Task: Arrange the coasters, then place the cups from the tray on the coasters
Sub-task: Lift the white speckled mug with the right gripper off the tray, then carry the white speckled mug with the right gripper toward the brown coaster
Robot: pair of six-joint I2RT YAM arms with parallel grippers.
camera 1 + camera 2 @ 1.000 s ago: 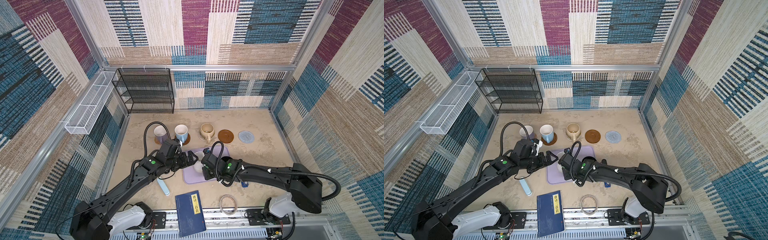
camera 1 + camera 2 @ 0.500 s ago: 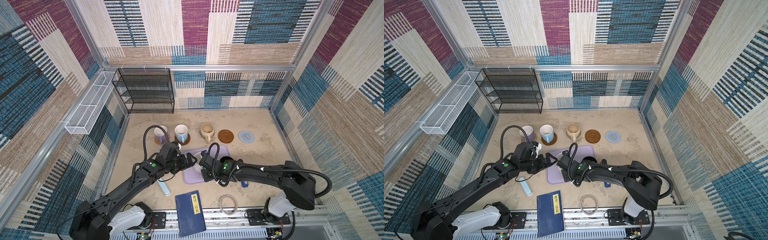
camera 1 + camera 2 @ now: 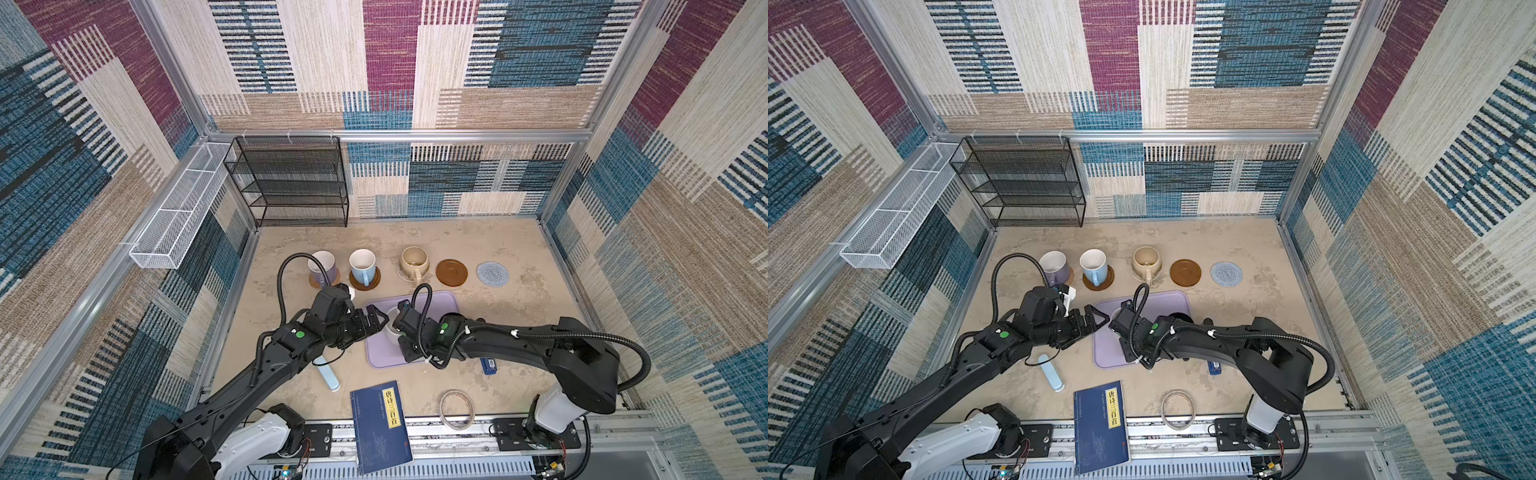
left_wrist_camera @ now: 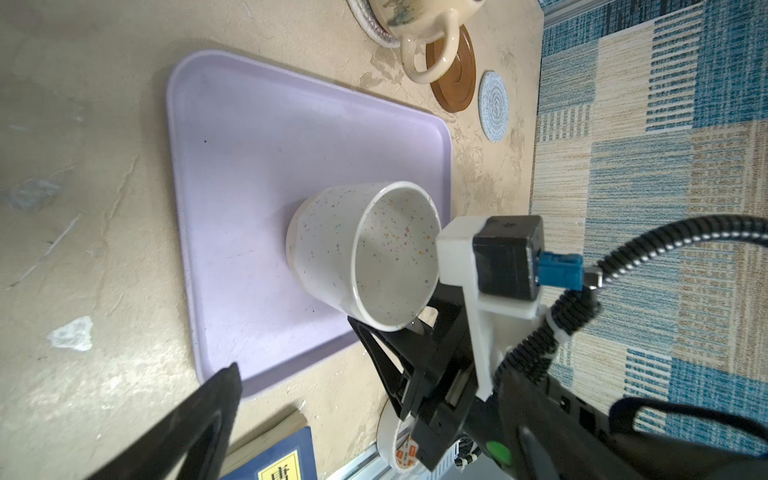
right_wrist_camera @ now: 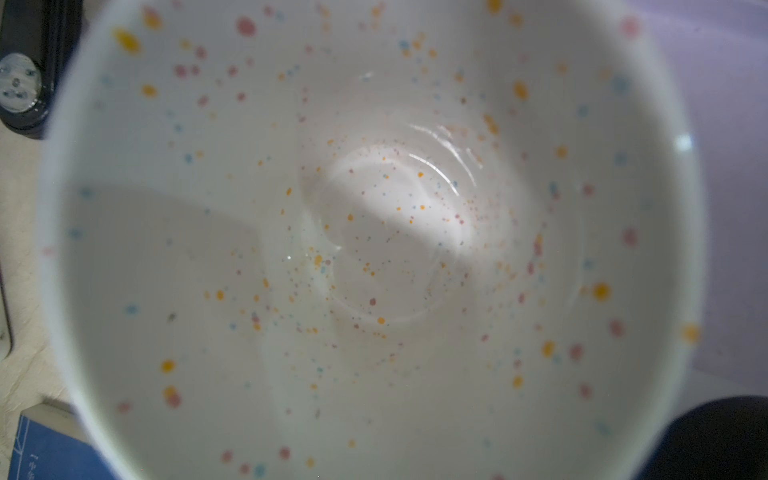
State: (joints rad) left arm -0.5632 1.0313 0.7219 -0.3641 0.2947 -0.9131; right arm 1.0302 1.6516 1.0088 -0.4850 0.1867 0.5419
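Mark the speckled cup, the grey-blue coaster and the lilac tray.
speckled cup (image 4: 328,245): left wrist view, on its outer wall.
grey-blue coaster (image 3: 492,273): in a top view, on its centre.
lilac tray (image 4: 257,158): left wrist view, on its bare floor.

Right arm (image 3: 519,345) has swung leftward, elbow and wrist both shifted that way, and the left tool (image 3: 383,321) has backed off a little leftward.
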